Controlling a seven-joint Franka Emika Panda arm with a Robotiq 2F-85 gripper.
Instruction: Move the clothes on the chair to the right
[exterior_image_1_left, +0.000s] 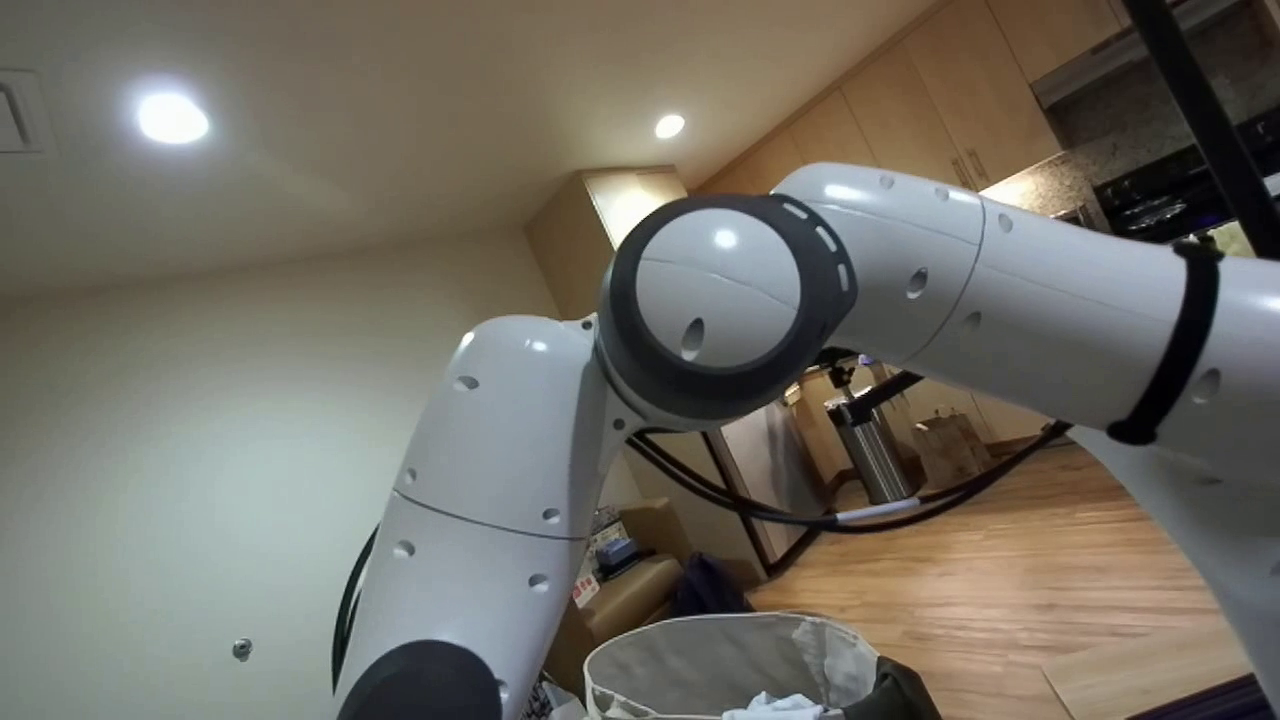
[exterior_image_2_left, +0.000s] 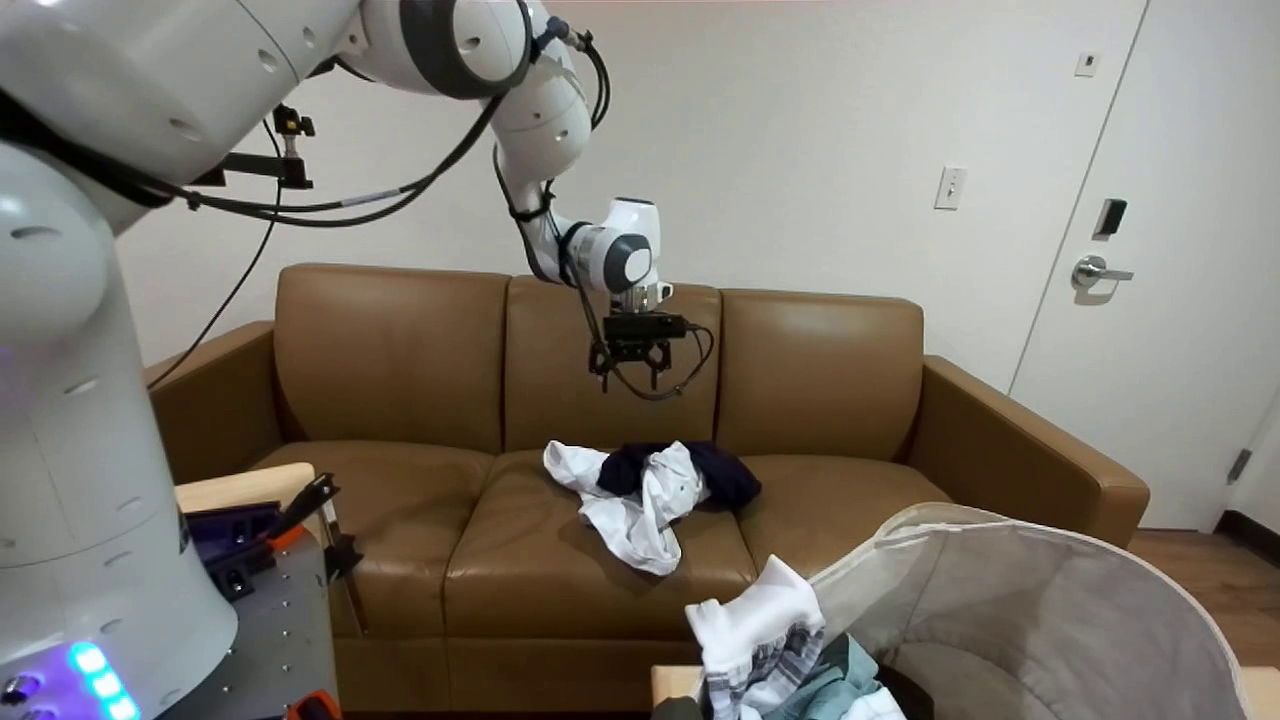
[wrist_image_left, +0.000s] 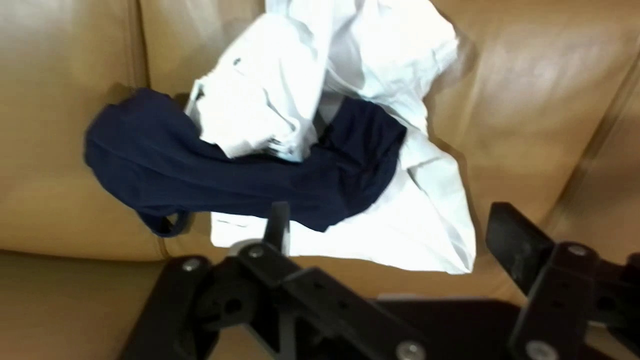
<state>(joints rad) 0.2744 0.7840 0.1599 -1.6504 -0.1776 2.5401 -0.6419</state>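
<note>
On the brown sofa (exterior_image_2_left: 600, 610), rumpled white and navy clothes (exterior_image_2_left: 655, 500) lie tangled below the wide-spread gripper (exterior_image_2_left: 629, 381).

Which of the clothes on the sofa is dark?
The navy garment: its dark blue sets it apart from the white cloth, which in the wrist view lies partly over and partly under it.

Clothes (exterior_image_2_left: 650, 495) lie centrally on the 3-seat sofa (exterior_image_2_left: 560, 590), below the end effector (exterior_image_2_left: 630, 382), behind the hamper (exterior_image_2_left: 1040, 600).
</note>
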